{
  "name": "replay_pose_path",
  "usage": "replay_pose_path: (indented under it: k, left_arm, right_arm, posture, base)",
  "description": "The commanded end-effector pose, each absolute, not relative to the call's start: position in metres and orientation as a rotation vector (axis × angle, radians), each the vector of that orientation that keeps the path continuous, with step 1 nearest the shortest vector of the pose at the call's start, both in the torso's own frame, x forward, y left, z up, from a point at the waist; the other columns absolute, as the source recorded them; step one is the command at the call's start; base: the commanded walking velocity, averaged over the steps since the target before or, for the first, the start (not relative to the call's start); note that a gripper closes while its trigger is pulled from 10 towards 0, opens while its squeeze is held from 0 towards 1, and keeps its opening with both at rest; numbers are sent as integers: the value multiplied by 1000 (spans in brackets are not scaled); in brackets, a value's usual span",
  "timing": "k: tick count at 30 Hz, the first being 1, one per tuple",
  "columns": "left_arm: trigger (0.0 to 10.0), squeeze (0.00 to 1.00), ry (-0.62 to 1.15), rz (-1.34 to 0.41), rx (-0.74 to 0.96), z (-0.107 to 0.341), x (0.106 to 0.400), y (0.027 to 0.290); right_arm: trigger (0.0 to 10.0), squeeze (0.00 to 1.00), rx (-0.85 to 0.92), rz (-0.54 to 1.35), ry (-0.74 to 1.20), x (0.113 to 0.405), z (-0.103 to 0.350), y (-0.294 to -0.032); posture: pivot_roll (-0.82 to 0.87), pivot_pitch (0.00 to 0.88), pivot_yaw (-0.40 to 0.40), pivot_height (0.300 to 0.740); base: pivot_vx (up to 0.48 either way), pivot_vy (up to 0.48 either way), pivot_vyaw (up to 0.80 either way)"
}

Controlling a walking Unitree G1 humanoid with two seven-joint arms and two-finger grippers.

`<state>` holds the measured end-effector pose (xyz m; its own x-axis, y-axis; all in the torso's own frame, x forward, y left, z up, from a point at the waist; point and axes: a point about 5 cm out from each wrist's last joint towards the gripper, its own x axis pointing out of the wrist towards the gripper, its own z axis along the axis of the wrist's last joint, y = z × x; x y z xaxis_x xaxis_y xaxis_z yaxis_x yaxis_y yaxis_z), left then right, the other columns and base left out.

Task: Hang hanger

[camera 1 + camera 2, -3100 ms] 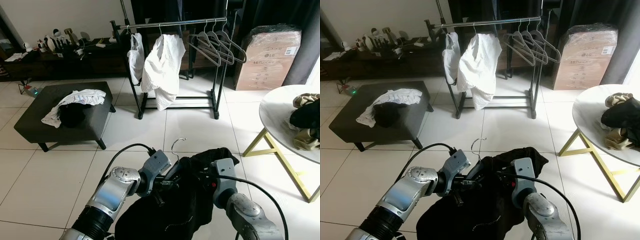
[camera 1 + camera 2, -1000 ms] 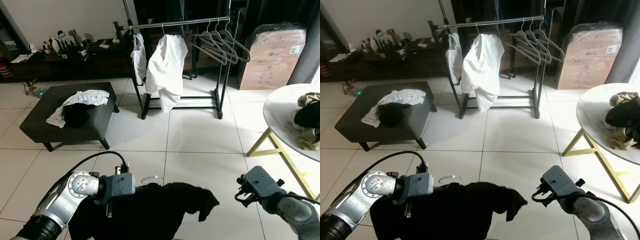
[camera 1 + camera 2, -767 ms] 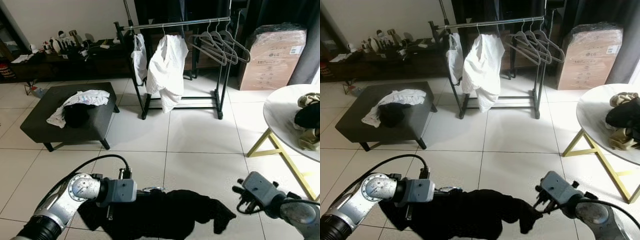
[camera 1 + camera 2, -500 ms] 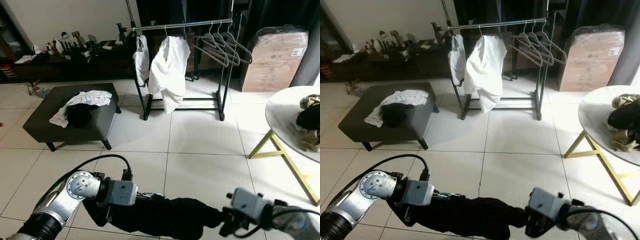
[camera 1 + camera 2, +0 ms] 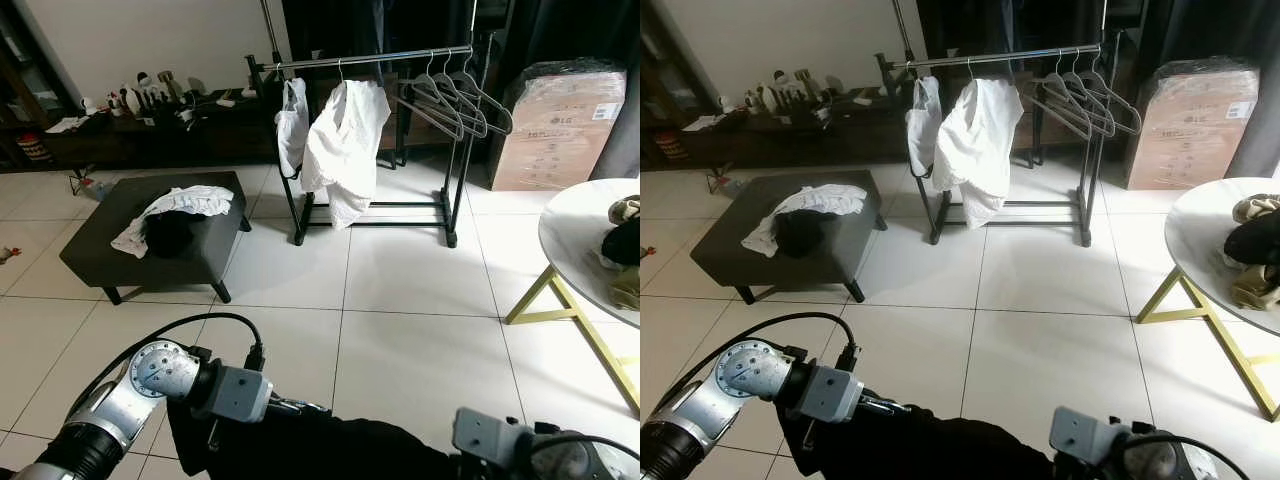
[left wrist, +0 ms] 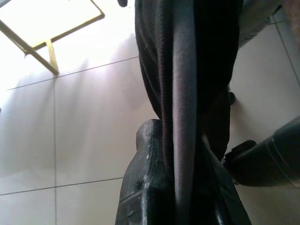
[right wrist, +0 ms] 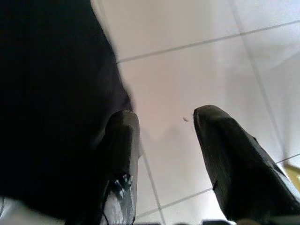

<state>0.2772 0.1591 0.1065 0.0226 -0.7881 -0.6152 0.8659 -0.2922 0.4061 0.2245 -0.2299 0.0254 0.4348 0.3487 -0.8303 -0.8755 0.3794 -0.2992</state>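
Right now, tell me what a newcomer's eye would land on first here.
First, the black garment stretched low in front between the robot's two arms, gripped in the left hand. Next, the clothes rack across the tiled floor, with a white shirt and empty hangers. To the left stands a dark ottoman heaped with clothes.

A low dark upholstered ottoman (image 5: pixel 110 248) stands on the white tiled floor (image 5: pixel 420 290), with a crumpled white cloth (image 5: pixel 180 203) draped over a dark bundle (image 5: pixel 172 232) on top. Behind it, a long dark sideboard (image 5: pixel 150 135) against the wall carries small ornaments and bottles (image 5: pixel 150 98). To the right sits a plastic-wrapped brown cardboard box (image 5: pixel 555 125). Nearer, a round white marble table on gold metal legs (image 5: pixel 575 235) holds a heap of black and tan clothes (image 5: pixel 625 250).
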Motion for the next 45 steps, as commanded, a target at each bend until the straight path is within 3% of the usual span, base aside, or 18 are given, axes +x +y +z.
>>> replay_pose_path:
  k: [1, 5, 6, 7, 8, 22, 23, 24, 25, 26, 27, 37, 38, 39, 45]
  left_arm:
    - [10000, 0, 174, -1645, 983, 105, 276, 168]
    - [10000, 0, 252, -1644, 1045, 97, 273, 179]
    - [10000, 0, 251, -1634, 1049, 97, 274, 180]
    - [10000, 0, 250, -1627, 1051, 97, 274, 180]
    - [10000, 0, 236, -1609, 1042, 97, 276, 179]
    - [10000, 0, 137, -1545, 1001, 104, 281, 162]
    - [10000, 0, 126, -1540, 995, 105, 282, 160]
    - [10000, 0, 119, -1538, 988, 105, 282, 159]
    - [10000, 0, 113, -1537, 981, 106, 282, 158]
    - [10000, 0, 108, -1537, 976, 106, 282, 156]
    - [10000, 0, 102, -1539, 969, 107, 283, 155]
    - [10000, 0, 73, -1531, 953, 112, 285, 148]
    - [10000, 0, 71, -1529, 952, 112, 285, 147]
    - [10000, 0, 68, -1522, 950, 113, 286, 147]
    - [10000, 0, 65, -1506, 944, 115, 288, 146]
  right_arm:
    - [10000, 0, -847, 917, 782, 219, 23, -236]
    - [10000, 0, -837, 936, 806, 217, 29, -245]
    - [10000, 537, -830, 943, 800, 217, 30, -245]
    - [10000, 945, -825, 947, 796, 218, 31, -245]
    - [10000, 1000, -792, 951, 776, 220, 35, -244]
    - [10000, 1000, -692, 1097, 815, 208, 39, -238]
    - [10000, 922, -700, 1101, 825, 207, 37, -237]
    - [10000, 922, -699, 1101, 826, 207, 36, -236]
    - [10000, 694, -696, 1101, 825, 207, 35, -235]
    - [10000, 118, -693, 1101, 822, 207, 34, -234]
    - [10000, 0, -683, 1093, 809, 209, 32, -230]
    - [10000, 0, -567, 1022, 728, 221, 28, -213]
    - [9608, 0, -557, 1026, 728, 220, 28, -212]
    - [0, 0, -551, 1025, 731, 219, 27, -212]
    - [0, 0, -540, 1021, 755, 216, 22, -214]
  posture:
    - [-152, 54, 130, 740]
    - [-151, 56, 130, 740]
    - [-151, 56, 130, 740]
    - [-151, 56, 130, 740]
    - [-148, 60, 127, 740]
    - [-141, 81, 126, 740]
    - [-141, 84, 127, 740]
    - [-141, 84, 127, 740]
    - [-139, 84, 127, 740]
    - [-139, 85, 127, 740]
    - [-139, 85, 127, 740]
    - [-133, 90, 128, 740]
    - [-133, 90, 128, 740]
    - [-133, 90, 128, 740]
    - [-133, 97, 128, 740]
  base:
    - [0, 0, 0]
    - [0, 0, 0]
    - [0, 0, 0]
    - [0, 0, 0]
    - [0, 0, 0]
    - [0, 0, 0]
    - [0, 0, 0]
    - [0, 0, 0]
    - [0, 0, 0]
    - [0, 0, 0]
    - [0, 0, 0]
    - [0, 0, 0]
    - [0, 0, 0]
    - [0, 0, 0]
    - [0, 0, 0]
